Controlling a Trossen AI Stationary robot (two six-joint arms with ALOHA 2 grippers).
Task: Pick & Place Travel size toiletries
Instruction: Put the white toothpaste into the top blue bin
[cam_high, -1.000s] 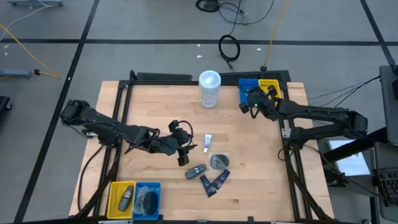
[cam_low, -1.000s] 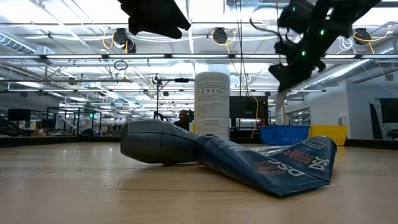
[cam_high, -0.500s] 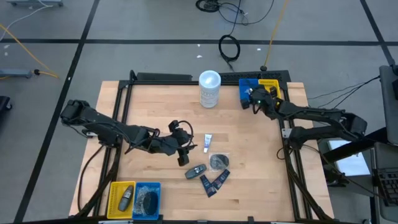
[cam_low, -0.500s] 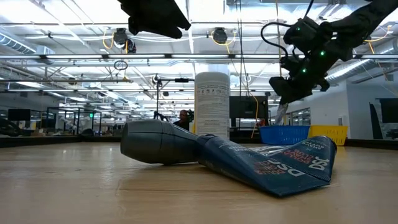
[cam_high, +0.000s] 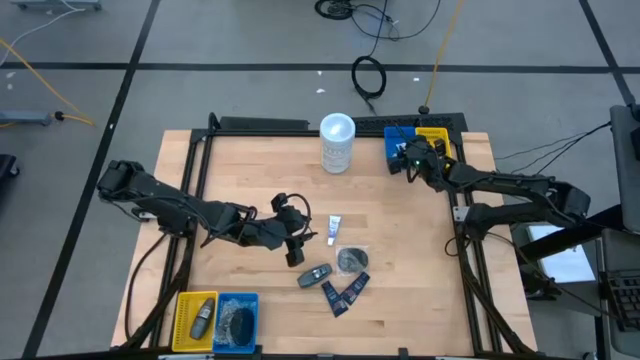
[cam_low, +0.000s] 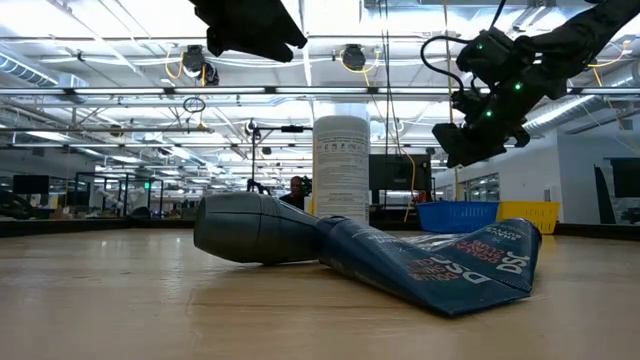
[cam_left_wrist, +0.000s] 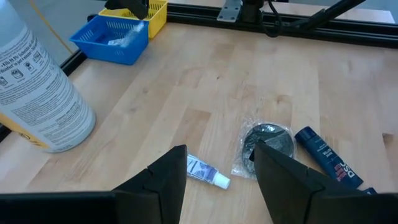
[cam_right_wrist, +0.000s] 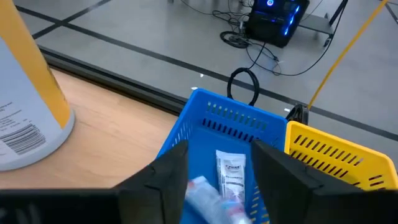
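The travel size toiletries lie mid-table: a small white tube (cam_high: 334, 228), a round dark clear-wrapped bundle (cam_high: 351, 259), a dark grey mini bottle (cam_high: 315, 275) and navy sachets (cam_high: 346, 291). My left gripper (cam_high: 306, 240) hovers open just left of the tube (cam_left_wrist: 205, 173), touching nothing. My right gripper (cam_right_wrist: 214, 180) stands open above the blue bin (cam_high: 398, 140) at the far right. Two white tubes (cam_right_wrist: 231, 171) lie in that bin, below the fingers.
A tall white canister (cam_high: 337, 143) stands at the far middle, left of the blue bin. A yellow bin (cam_high: 434, 137) sits beside the blue one. At the near left, a yellow bin (cam_high: 196, 318) holds a bottle and a blue bin (cam_high: 237, 320) a dark bundle.
My right gripper has gone a little toward the far edge, over the blue bin, and has let go of a white tube. The tube hung below its fingers in the low view and no longer shows there.
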